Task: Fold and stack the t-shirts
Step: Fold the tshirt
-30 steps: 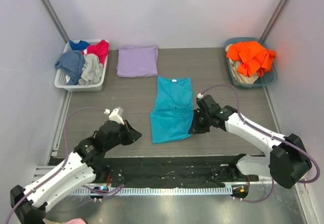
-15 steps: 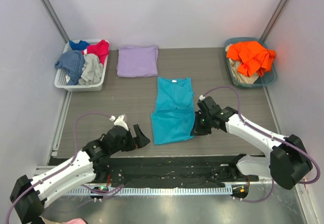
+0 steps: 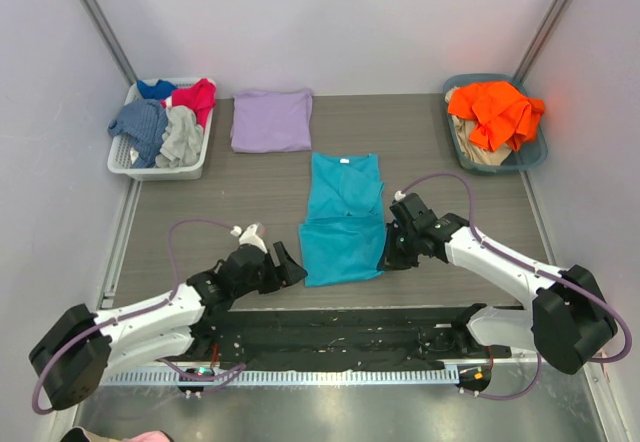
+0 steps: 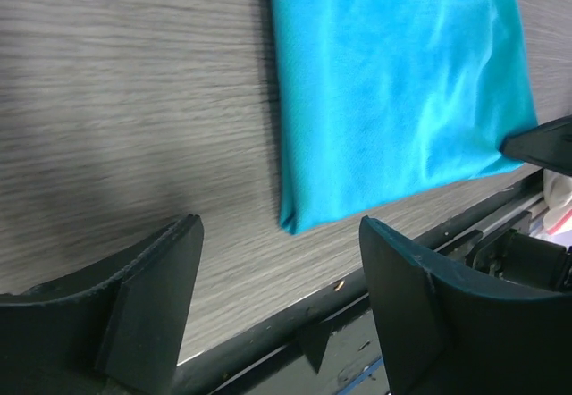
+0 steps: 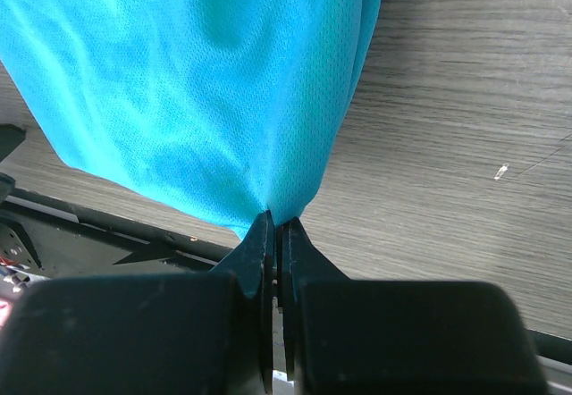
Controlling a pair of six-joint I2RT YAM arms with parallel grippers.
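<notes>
A teal t-shirt [image 3: 342,217] lies in the middle of the table, folded into a long strip with its white neck label at the far end. My right gripper [image 3: 388,252] is shut on its near right corner, and the cloth bunches into the closed jaws [image 5: 275,221]. My left gripper [image 3: 290,265] is low at the near left corner, open. That corner of the teal t-shirt [image 4: 393,91] lies just ahead of the gap between the fingers [image 4: 280,243], untouched. A lavender t-shirt [image 3: 271,120] lies folded at the far left.
A white basket [image 3: 122,167] with red, blue and grey garments stands at the far left. A teal bin [image 3: 541,152] holding an orange garment [image 3: 495,112] stands at the far right. A black rail [image 3: 330,327] runs along the near table edge, close to both grippers.
My left arm has slid right to the teal t-shirt's near left corner, and its jaws have opened. The right gripper keeps its hold in nearly the same place.
</notes>
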